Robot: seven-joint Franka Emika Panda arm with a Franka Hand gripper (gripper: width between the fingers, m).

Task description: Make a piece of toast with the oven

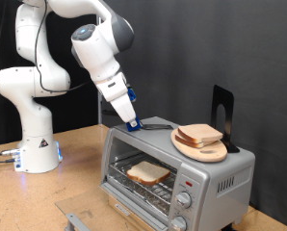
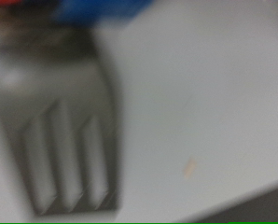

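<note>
A squarish slice of pale tan toast lies on the wire rack inside the small silver toaster oven, low in the exterior frame, its door open. At frame centre the blue-tipped gripper touches the oven's top; its finger spread cannot be told. A round wooden board carrying two more bread slices sits on the oven's top, right of centre.

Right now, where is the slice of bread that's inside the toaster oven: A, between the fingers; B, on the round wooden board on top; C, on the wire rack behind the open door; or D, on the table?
C: the piece of toast lies on the wire rack inside the oven, its door open.
</note>
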